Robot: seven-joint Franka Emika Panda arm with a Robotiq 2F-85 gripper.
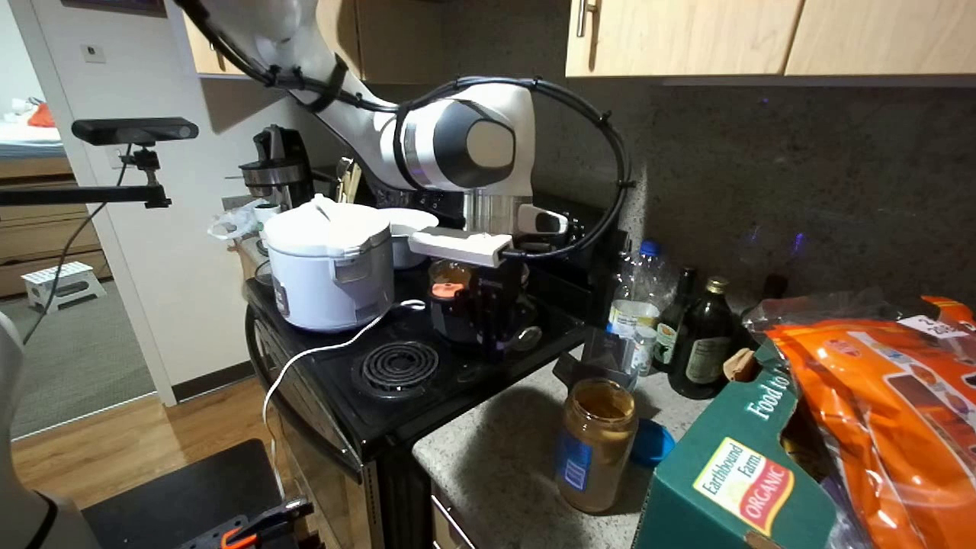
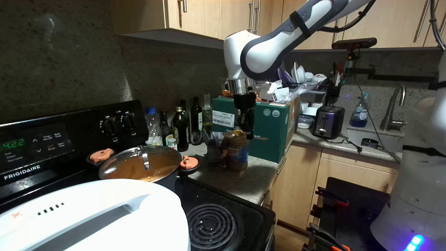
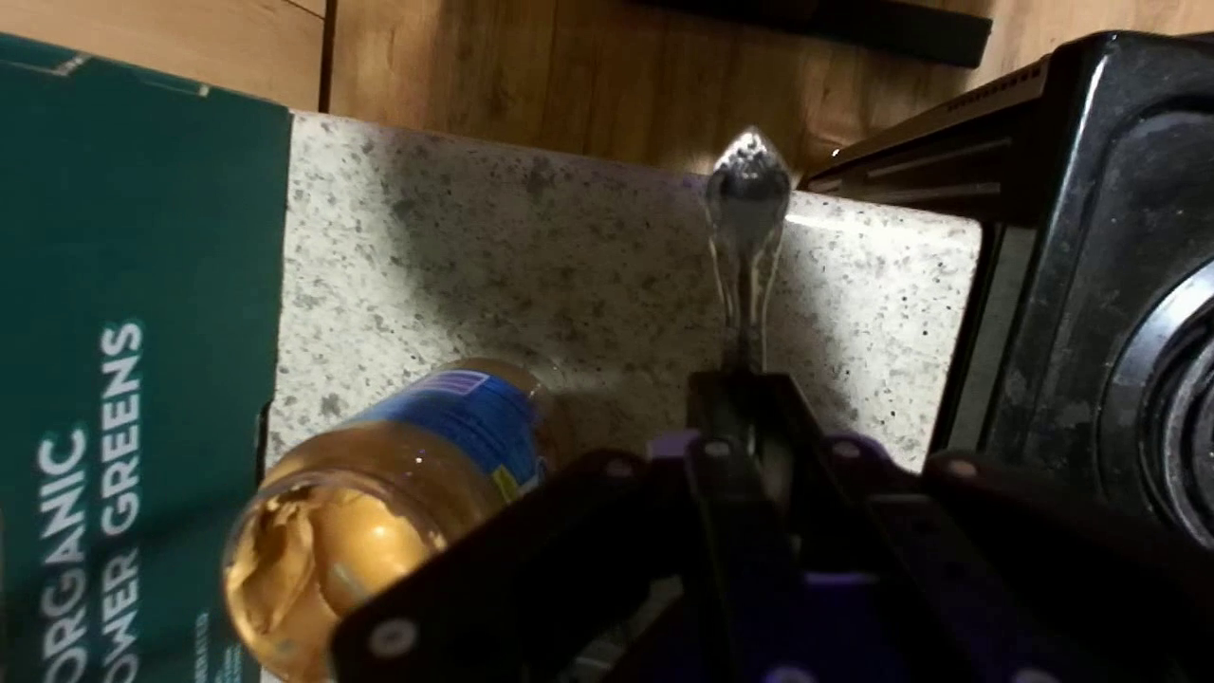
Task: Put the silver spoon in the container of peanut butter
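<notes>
A white jointed robot arm (image 2: pixel 270 55) points its black gripper (image 3: pixel 744 394) downward, jaws pinched on a silver metal spoon (image 3: pixel 748 199); nearby, the clear, blue-labelled cylindrical peanut butter jar (image 1: pixel 598 454) stands on the speckled counter (image 3: pixel 569 256).

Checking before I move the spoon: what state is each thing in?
Peanut butter jar: open, upright, partly filled
Silver spoon: held, outside the jar
Gripper: shut on the spoon
Blue lid: off, on the counter
Glass pot lid: on
White cooker: closed
Oven clock: lit, 4:22
Upper cabinets: shut
</notes>
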